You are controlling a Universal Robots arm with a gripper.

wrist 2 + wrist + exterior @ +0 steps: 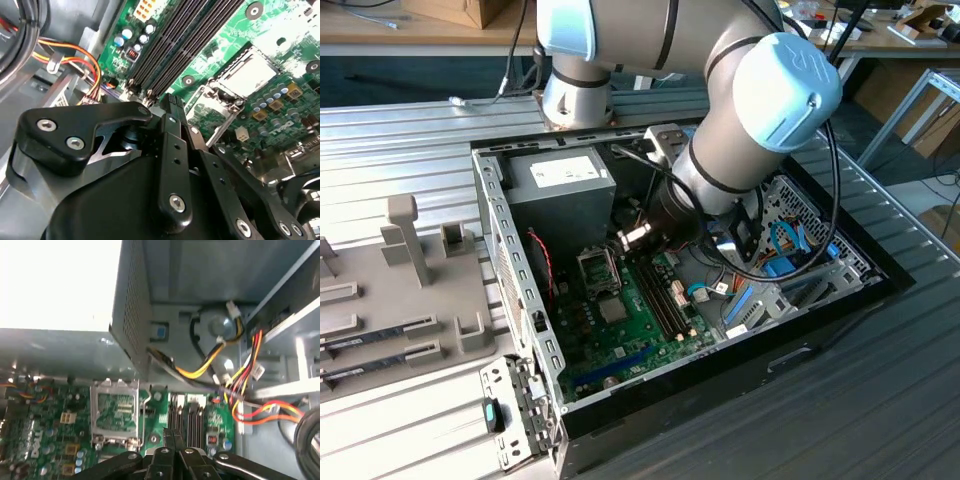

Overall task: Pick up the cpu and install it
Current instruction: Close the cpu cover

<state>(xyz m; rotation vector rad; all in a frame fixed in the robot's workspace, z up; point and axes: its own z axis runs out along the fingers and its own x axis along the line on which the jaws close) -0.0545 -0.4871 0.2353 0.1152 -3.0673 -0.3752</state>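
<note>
One cpu point(246, 75) socketed, near the gripper point(170, 101).

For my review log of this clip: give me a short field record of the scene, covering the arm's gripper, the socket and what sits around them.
setting: open computer case, seen from above in the exterior view
gripper: gripper shut, low over the motherboard
nearest to gripper: memory slots, beside the socket
socket: socket shows a pale square inside its frame; whether a chip is seated is unclear
also in case: grey power supply, coloured wires
</note>
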